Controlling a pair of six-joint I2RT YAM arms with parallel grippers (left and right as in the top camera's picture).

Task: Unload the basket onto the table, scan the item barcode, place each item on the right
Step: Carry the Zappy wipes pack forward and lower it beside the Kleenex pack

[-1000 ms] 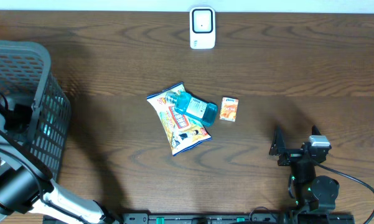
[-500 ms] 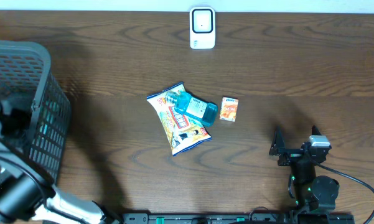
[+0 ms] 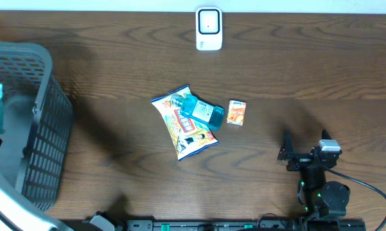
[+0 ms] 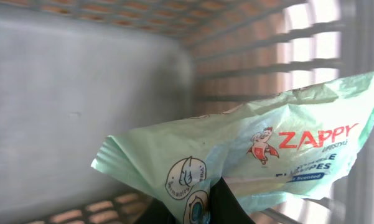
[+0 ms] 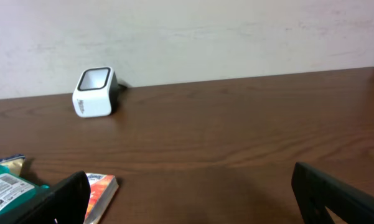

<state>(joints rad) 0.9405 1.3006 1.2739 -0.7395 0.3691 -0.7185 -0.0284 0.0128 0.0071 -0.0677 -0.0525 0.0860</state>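
Underneath everything, dark brown wooden counter (image 3: 308, 77). At its far left edge, tall grey plastic lattice basket (image 3: 48, 128), open at the top.

Above that basket, pale green soft plastic pack of wipes (image 4: 267, 155), with red "ZAPPY" lettering and a small caped figure facing the left wrist camera. Lies in that view with its long axis slanted, lower left to upper right. Points its crimped end toward the smooth grey inner face at left and its other end toward the lattice wall at right. Reads upright, lettering climbing slightly rightward. Shows from overhead only as a pale green sliver at the left border, so cannot tell its heading along the counter. Pinched at the lower edge by the left claw (image 4: 196, 202), black fingers together on the plastic.

Near the counter's middle, well apart from the basket, printed yellow-and-white foil snack bag (image 3: 180, 131), lying flat. Across its upper right corner, blue translucent plastic bottle (image 3: 205, 113). At the far edge, upright white plastic barcode scanner (image 3: 209, 29). Just right of the bottle, small orange cardboard box (image 3: 237, 112).

At lower right, right claw (image 3: 305, 146), fingers spread wide with nothing between them, well apart from every item.
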